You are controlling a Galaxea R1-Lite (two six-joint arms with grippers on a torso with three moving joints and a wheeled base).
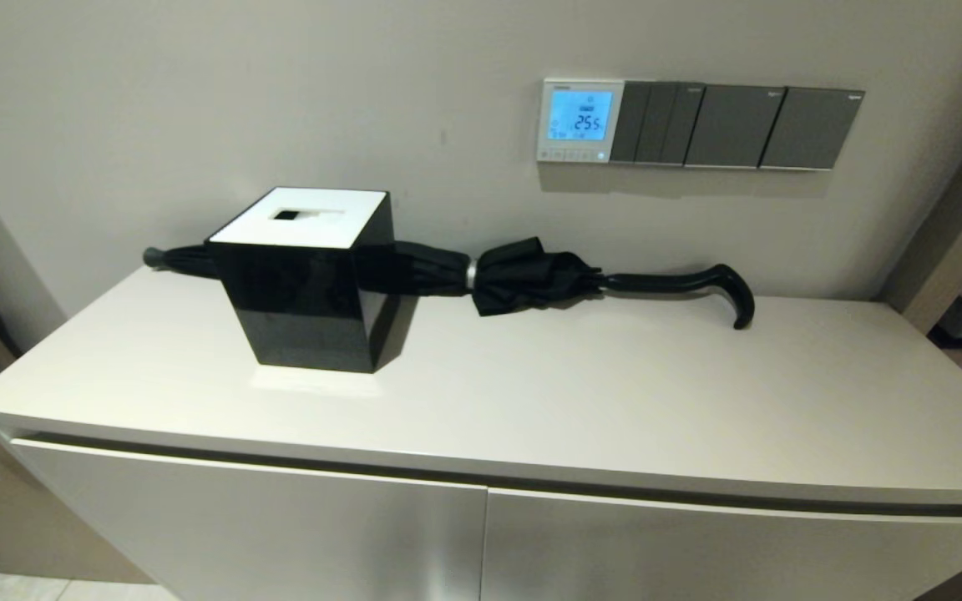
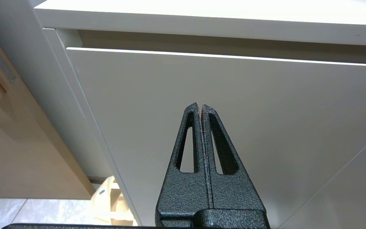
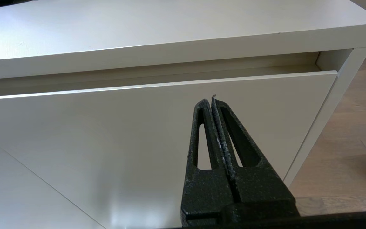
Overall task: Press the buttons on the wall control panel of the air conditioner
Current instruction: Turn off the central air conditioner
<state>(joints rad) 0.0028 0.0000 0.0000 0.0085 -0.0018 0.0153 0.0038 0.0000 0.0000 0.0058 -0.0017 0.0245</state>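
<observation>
The air conditioner's wall control panel [image 1: 579, 121] is a small white-framed square on the wall above the cabinet, its screen lit blue and showing 25.5. A row of tiny pale buttons [image 1: 571, 154] runs along its lower edge. Neither arm shows in the head view. My left gripper [image 2: 200, 106] is shut and empty, held low in front of the cabinet's left door. My right gripper [image 3: 210, 101] is shut and empty, held low in front of the cabinet's right door. Both are far below the panel.
Dark grey switch plates [image 1: 731, 125] sit right of the panel. On the white cabinet top [image 1: 615, 401] stand a black tissue box with a white lid [image 1: 310, 280] and a folded black umbrella [image 1: 531, 280] along the wall. Cabinet doors [image 2: 218, 111] face both grippers.
</observation>
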